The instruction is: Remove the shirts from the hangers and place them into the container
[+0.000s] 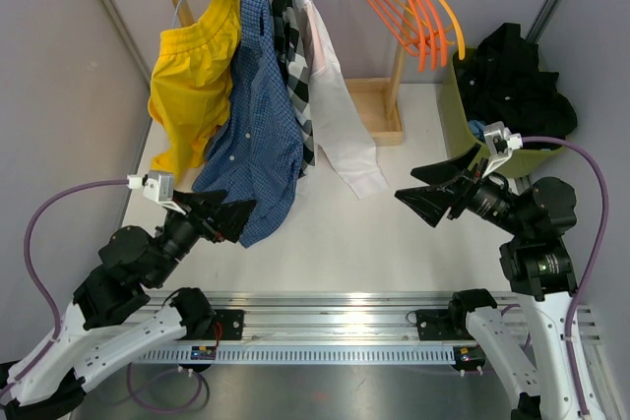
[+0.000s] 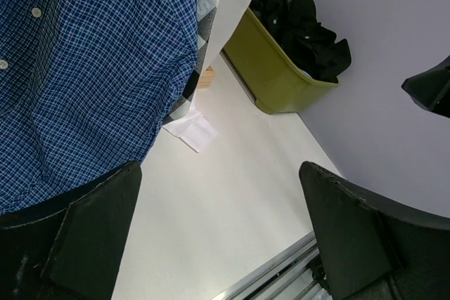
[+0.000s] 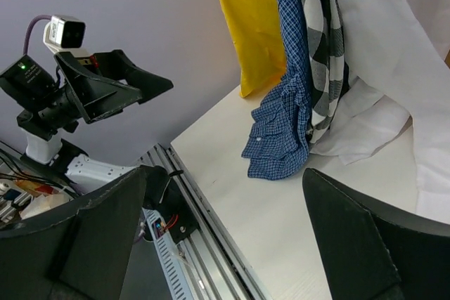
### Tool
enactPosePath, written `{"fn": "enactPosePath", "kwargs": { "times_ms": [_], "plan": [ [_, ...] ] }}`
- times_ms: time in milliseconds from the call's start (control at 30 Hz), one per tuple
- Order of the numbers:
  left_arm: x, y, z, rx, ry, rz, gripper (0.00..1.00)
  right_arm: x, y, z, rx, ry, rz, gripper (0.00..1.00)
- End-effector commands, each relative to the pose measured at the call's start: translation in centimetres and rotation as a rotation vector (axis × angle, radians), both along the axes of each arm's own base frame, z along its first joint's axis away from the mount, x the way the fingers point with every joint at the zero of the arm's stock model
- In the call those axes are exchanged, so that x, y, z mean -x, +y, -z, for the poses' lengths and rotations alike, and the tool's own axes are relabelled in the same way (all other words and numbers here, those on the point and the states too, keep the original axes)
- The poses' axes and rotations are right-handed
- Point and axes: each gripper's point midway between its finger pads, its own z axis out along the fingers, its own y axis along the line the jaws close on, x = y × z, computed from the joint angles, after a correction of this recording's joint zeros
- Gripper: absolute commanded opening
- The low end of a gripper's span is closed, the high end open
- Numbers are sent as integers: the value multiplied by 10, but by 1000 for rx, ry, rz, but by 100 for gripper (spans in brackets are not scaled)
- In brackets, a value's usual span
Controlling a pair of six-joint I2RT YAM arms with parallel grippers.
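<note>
Yellow shorts and three shirts hang from the rack at the back: dark blue check (image 1: 258, 115), black-and-white check (image 1: 293, 36) and white (image 1: 340, 115). Several bare orange hangers (image 1: 413, 7) hang to their right. The olive-green container (image 1: 455, 95) at the right holds a black shirt (image 1: 512, 81). My left gripper (image 1: 241, 218) is open and empty, in front of the blue check shirt. My right gripper (image 1: 418, 194) is open and empty, just in front of the container and facing left towards the shirts (image 3: 285, 124).
The wooden rack's post and foot (image 1: 379, 95) stand between the white shirt and the container. Grey walls close in both sides. The white shirt's cuff (image 2: 193, 130) rests on the table. An aluminium rail (image 1: 325, 327) runs along the near edge.
</note>
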Motion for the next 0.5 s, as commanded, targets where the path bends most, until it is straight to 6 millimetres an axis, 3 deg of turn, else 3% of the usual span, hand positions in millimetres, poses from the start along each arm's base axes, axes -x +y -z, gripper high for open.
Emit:
{"fn": "enactPosePath", "kwargs": {
  "times_ms": [0,467],
  "plan": [
    [4,3,-35,64,-78,13,99,9,6,-9,-27,-31,-65,99],
    [5,22,-42,64,-97,-49,99,8,8,-22,-70,-61,-82,99]
  ]
}}
